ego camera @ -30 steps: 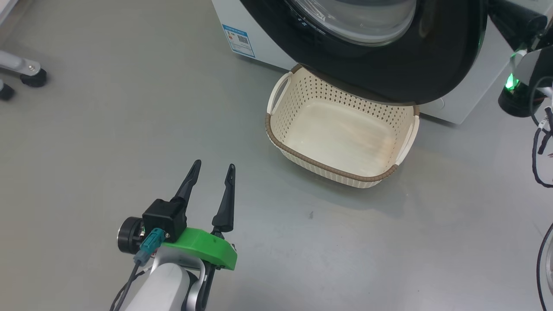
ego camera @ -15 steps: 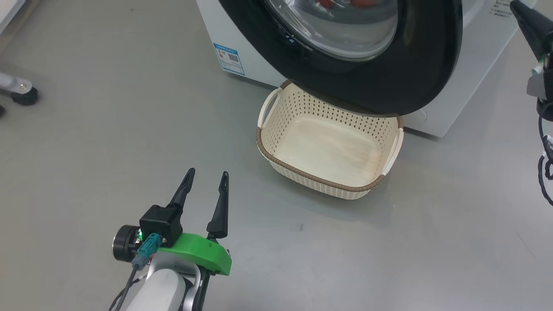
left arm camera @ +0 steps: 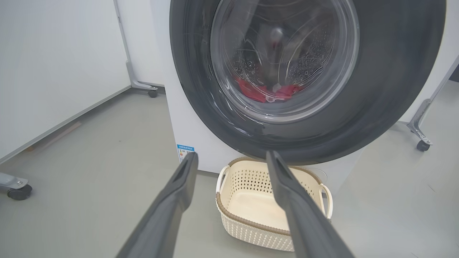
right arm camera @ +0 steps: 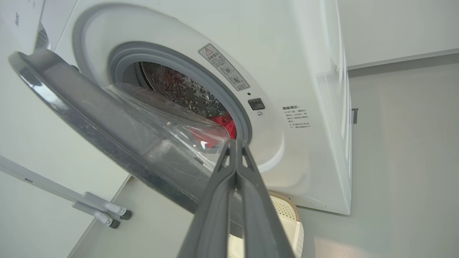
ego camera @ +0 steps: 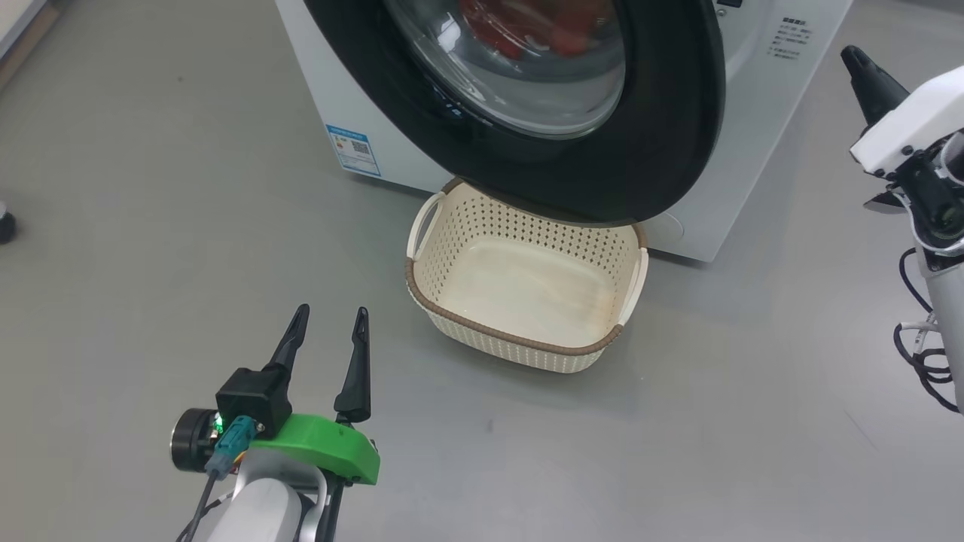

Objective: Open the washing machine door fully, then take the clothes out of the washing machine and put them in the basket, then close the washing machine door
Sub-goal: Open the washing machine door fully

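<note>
Head view: our camera is tipping up, so we are now seeing red clothes (ego camera: 527, 30) behind the washing machine door (ego camera: 663, 135), top of frame. The basket (ego camera: 527, 354) is waiting empty below. Our left gripper (ego camera: 331, 310), lower left, jaws apart; our right gripper (ego camera: 855, 54), upper right, jaws together. Left wrist view: glass (left arm camera: 287, 53) is blurring the clothes. Right wrist view: the door is standing only part open, hiding only the lower left of the drum (right arm camera: 172, 86).

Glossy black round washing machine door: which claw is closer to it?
Right. The shut right gripper points at the door by its free edge; the open left gripper hangs back over the floor.
</note>
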Tool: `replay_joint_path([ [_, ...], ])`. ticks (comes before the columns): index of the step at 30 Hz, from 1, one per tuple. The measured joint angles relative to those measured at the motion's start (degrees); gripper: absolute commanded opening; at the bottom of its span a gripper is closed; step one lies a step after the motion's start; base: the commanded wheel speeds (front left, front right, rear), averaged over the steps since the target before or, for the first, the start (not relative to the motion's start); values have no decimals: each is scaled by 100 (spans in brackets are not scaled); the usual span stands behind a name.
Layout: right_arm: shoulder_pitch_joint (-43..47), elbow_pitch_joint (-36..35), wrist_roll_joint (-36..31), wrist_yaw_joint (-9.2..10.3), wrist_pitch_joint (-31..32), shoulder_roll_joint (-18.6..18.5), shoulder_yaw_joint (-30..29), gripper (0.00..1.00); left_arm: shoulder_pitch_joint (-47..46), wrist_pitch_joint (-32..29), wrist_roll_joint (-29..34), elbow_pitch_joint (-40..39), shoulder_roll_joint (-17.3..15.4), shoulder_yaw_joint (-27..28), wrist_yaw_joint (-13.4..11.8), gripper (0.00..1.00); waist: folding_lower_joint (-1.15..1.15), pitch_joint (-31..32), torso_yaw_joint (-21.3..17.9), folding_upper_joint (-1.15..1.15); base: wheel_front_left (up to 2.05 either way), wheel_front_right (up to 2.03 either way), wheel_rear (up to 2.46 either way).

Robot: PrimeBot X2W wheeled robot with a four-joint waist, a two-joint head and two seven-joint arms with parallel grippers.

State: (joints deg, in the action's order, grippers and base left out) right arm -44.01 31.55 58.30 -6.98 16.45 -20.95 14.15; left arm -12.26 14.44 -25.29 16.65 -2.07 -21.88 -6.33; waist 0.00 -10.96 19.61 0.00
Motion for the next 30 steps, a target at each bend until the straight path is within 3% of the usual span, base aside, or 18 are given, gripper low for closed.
replay_joint_path([
  [9, 722, -923, -602, -1, -784, -112, 777, 0, 131, 0, 18, -2, -60, 201, 0, 100, 0, 207, -388, 0, 0, 0, 0],
  [17, 1505, -1022, -1181, -1, -1780, -381, 780, 0, 300, 0, 19, -3, -85, 361, 0, 100, 0, 403, -687, 0, 0, 0, 0],
  [18, 1612, -1001, -1237, -1, -1855, -386, 766, 33, 315, 0, 22, -2, -88, 367, 1, 100, 0, 427, -721, 0, 0, 0, 0],
  [19, 1724, -992, -1339, -1, -1927, -414, 790, 100, 324, 0, 32, 1, -89, 369, 2, 100, 0, 453, -750, 0, 0, 0, 0],
  [22, 2051, -999, -1506, 15, -2146, -427, 827, 100, 358, 0, 75, 3, -88, 387, 14, 100, 0, 534, -824, 0, 0, 0, 0],
  [30, 2624, -1147, -1718, 391, -2729, -285, 825, 100, 506, 0, 112, 16, -108, 469, 70, 100, 0, 710, -966, 0, 0, 0, 0],
])
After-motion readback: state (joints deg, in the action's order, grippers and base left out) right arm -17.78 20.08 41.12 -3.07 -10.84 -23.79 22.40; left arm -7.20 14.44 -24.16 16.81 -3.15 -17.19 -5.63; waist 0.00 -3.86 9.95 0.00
